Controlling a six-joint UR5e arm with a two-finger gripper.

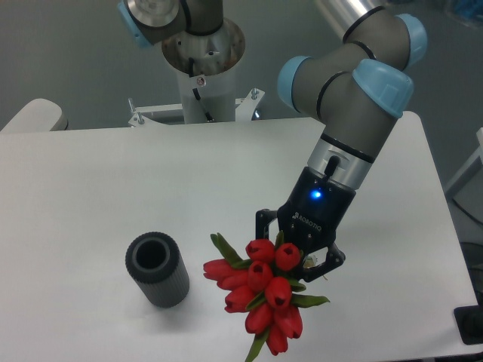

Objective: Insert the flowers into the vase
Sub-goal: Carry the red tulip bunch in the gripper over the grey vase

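The flowers (pixel 260 290) are a bunch of red tulip buds with green leaves, held in the air by my gripper, well above the white table (pixel 151 173). My gripper (pixel 296 258) is right over the bunch's upper right part, its black fingers on either side of the stems. The jaws are clamped on them. The vase (pixel 157 268), a small dark grey cylinder with ribbed sides, stands upright to the left of the flowers, apart from them, its hollow facing up.
The arm's base column (pixel 202 68) rises at the table's far edge. The table's front edge runs just below the flowers, and its right edge (pixel 445 226) is close to the arm.
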